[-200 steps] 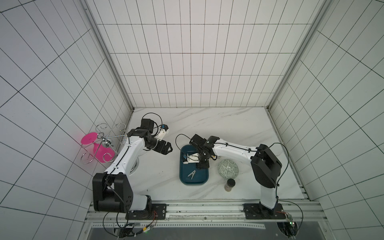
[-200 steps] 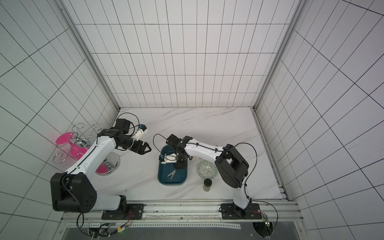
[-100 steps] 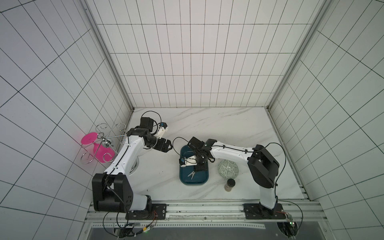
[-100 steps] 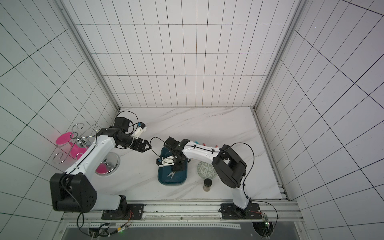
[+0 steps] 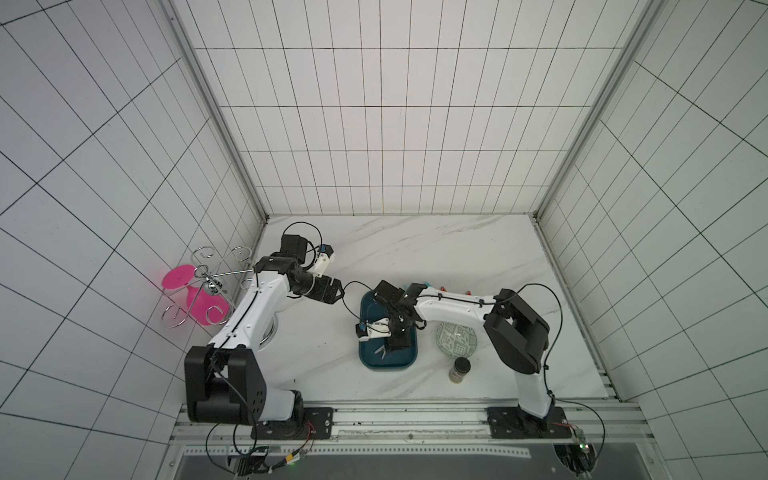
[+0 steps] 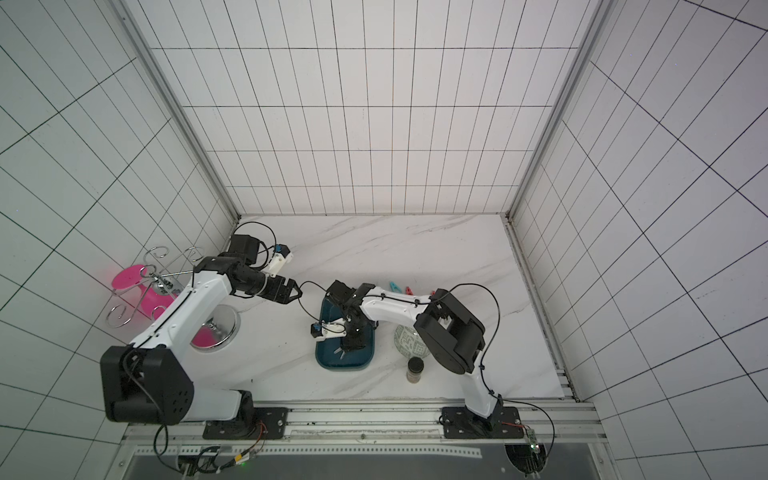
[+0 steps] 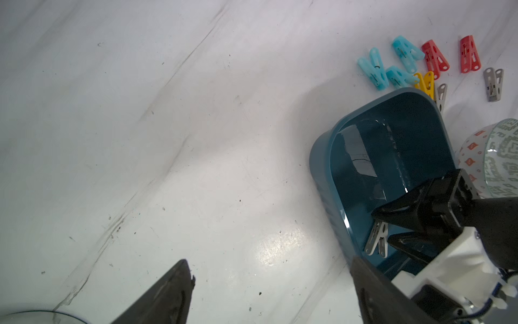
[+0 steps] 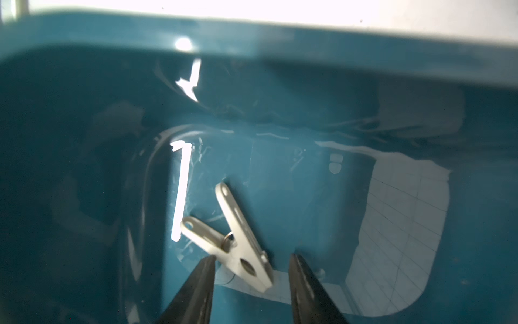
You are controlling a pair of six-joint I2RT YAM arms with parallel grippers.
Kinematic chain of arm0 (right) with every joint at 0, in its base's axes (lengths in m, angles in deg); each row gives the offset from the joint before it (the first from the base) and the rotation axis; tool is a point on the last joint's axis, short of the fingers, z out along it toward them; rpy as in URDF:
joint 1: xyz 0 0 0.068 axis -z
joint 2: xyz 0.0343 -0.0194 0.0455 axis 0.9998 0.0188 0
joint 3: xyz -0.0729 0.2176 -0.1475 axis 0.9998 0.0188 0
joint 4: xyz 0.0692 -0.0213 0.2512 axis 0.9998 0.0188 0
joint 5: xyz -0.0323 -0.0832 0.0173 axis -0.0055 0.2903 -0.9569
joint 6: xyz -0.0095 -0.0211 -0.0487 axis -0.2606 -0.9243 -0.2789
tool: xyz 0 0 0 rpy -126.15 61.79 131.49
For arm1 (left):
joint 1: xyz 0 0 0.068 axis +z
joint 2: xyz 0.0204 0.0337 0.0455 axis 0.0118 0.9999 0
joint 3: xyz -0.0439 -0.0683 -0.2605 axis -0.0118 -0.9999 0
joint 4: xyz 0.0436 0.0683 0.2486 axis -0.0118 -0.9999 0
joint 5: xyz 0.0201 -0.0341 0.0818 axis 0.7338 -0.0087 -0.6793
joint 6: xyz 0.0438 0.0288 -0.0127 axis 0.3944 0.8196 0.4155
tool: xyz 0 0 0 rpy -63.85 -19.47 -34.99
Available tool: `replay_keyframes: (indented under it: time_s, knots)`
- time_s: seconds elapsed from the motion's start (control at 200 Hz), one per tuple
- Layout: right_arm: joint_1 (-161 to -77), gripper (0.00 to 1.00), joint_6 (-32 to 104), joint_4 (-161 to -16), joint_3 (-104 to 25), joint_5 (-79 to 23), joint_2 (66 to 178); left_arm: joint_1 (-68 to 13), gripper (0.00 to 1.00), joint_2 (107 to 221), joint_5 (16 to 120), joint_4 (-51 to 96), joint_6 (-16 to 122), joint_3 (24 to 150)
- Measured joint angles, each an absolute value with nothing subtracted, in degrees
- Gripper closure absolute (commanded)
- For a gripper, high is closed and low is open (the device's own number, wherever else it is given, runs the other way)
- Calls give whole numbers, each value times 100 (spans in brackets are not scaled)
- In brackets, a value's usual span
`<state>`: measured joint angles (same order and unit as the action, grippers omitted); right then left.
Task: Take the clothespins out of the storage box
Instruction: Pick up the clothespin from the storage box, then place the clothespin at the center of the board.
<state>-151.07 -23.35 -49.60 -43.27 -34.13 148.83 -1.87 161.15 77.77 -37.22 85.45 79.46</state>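
Right hand (image 8: 251, 255) spread, clothespin (image 8: 235, 216) between (storage box (image 8: 84, 112))

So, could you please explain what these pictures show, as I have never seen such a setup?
Two robot arms stand at a white table: the left arm and the right arm. Both top views look down from overhead; each wrist view comes from a camera by that arm's gripper. One grey clothespin lies in the teal storage box; the other clothespins lie on the table beyond it. A bowl and a jar stand nearby. The right gripper is open around the grey clothespin, not yet gripping; the left gripper is open and empty.
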Motion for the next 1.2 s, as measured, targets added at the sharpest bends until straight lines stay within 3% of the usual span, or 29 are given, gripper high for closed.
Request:
replay_keyframes:
  time_s: [0.325,0.72,1.199]
  knots:
    - [-15116,81,-2315,-4951,-4327,-3464,14900,-187,10,16183,7747,-3711,8539,7946]
    - [-14314,84,-2027,-4693,-4334,-3429,13759,-189,11,16413,7911,-3802,8550,7970]
    - [-12004,89,1813,-4315,-4482,-2557,13132,-593,11,16378,8223,-3859,8941,7968]
